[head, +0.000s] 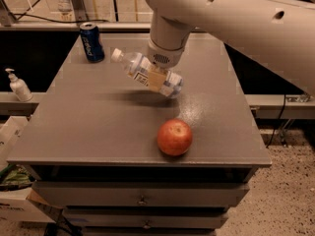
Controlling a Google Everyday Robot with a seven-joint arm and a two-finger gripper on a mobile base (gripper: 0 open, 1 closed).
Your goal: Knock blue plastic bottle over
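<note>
The blue plastic bottle is clear with a white cap and a white label. It is tilted steeply over the middle of the grey table, with its cap pointing up-left and its base low to the right near the tabletop. My gripper comes down from the white arm onto the middle of the bottle. A tan finger lies across the label on the near side, and the other finger is hidden behind the bottle.
A dark blue soda can stands at the table's back left corner. A red apple sits near the front edge, just below the bottle. A small white pump bottle stands on a ledge to the left, off the table.
</note>
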